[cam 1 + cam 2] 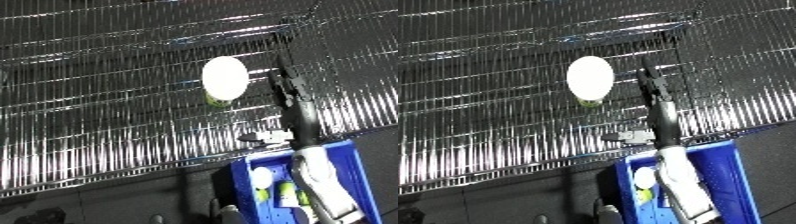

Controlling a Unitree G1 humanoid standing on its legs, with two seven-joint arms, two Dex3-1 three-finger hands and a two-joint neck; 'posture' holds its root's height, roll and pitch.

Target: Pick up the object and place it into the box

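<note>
White-capped, the object stood upright on the wire shelf, just left of the right hand. That hand's fingers reached straight, holding nothing. Below it sat the blue bin; no left hand showed.

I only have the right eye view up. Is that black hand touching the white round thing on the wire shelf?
Observer: No. In the left eye view a strip of wire shelf shows between the right hand and the white round object. The fingers are straight.
Operator: Is that thing white all over?
Observer: No. The left eye view shows a yellow-green lower part under the white top.
Operator: What's in the blue bin?
Observer: In the left eye view the blue bin holds a green item right beside the forearm.
</note>
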